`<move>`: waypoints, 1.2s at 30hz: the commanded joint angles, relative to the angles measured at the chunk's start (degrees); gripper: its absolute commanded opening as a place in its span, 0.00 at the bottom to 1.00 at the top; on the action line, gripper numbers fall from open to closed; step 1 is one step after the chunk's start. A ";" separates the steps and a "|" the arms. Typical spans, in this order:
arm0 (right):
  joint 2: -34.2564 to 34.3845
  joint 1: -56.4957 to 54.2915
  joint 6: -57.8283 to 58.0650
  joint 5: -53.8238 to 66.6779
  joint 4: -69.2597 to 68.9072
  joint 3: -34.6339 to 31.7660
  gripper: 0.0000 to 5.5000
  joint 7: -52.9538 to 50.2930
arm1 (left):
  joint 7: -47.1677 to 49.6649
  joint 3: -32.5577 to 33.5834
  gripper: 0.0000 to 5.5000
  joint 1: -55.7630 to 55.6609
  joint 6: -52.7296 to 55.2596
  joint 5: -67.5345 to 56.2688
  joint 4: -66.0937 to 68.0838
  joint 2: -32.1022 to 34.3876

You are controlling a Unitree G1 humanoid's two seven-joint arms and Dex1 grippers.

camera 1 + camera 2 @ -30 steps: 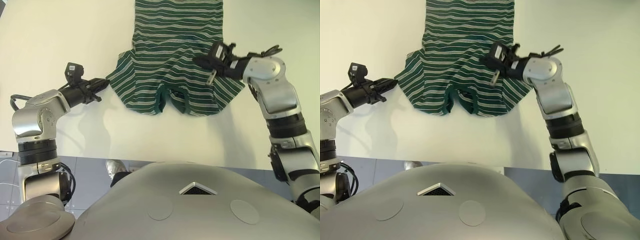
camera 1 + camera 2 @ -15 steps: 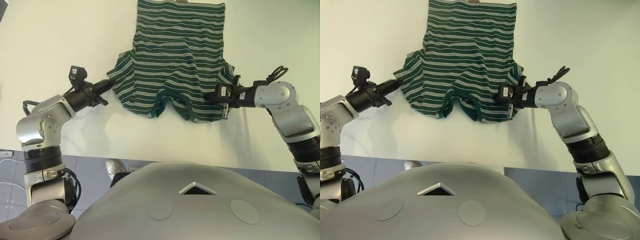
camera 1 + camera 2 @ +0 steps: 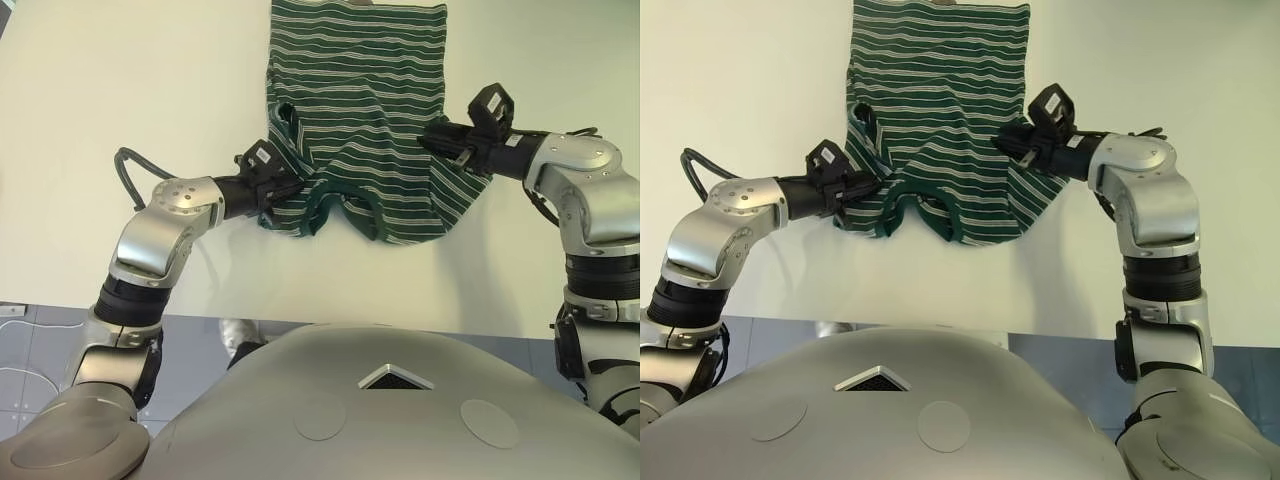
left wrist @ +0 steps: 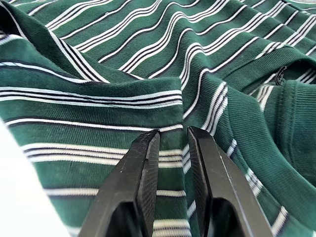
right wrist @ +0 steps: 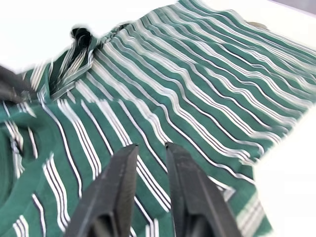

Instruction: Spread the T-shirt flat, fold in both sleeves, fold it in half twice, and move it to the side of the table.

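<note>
A green T-shirt [image 3: 360, 90] with white stripes lies on the white table [image 3: 120, 80], its collar [image 3: 345, 200] toward me. Its left sleeve [image 3: 283, 125] is folded in over the body. My left gripper [image 3: 283, 188] sits at the near left corner of the shirt, partly open and opening, with the folded cloth [image 4: 98, 123] between its fingers. The right sleeve [image 3: 462, 195] still lies spread out to the side. Just above the shirt, by the right armpit, my right gripper [image 3: 430, 140] has its fingers [image 5: 123, 168] partly open and opening, with nothing between them.
The table's front edge [image 3: 300, 318] runs close under the shirt's collar, with grey floor tiles [image 3: 40, 340] below it. Bare white tabletop extends to the left [image 3: 100, 150] and to the right [image 3: 560, 60] of the shirt.
My left gripper has moved right, dragging the left sleeve in over the shirt's body. The right gripper has moved a short way across the shirt and come slightly lower.
</note>
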 commanded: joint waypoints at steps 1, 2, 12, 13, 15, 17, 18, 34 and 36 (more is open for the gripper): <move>-3.88 3.63 6.44 2.01 0.51 -6.45 0.28 -2.34 | 0.23 8.20 0.18 0.61 0.65 -3.07 -8.06 2.30; -5.63 4.64 6.56 1.80 2.28 -7.54 0.28 -2.20 | 0.69 10.43 0.18 1.07 1.36 -4.60 -10.43 1.89; -11.96 7.27 4.32 4.39 23.57 -2.80 0.28 11.88 | 11.14 16.08 0.18 -0.72 -0.52 -7.69 -6.71 -9.06; -12.68 7.61 3.19 3.93 24.70 -1.85 0.28 12.66 | 11.69 16.54 0.18 0.24 -0.43 -8.35 -7.58 -9.68; -13.34 7.80 0.66 2.84 26.79 -0.20 0.24 13.56 | 12.04 17.39 0.18 3.00 -1.91 -8.40 -7.23 -10.54; -13.53 8.54 -1.53 3.00 28.00 -0.15 0.16 13.91 | 12.47 17.47 0.18 3.91 -3.41 -8.21 -5.23 -12.01; -13.57 8.95 -2.28 3.35 28.09 -0.41 0.12 13.85 | 12.44 16.88 0.18 4.12 -4.30 -7.35 -4.21 -12.09; -18.09 0.46 0.31 14.14 15.05 -6.70 0.00 20.32 | 15.14 17.17 0.18 4.35 -10.70 -3.15 3.07 -14.33; -17.85 -0.07 2.16 15.69 10.36 -5.50 0.00 20.55 | 15.20 17.18 0.18 4.26 -10.17 -3.35 2.56 -14.18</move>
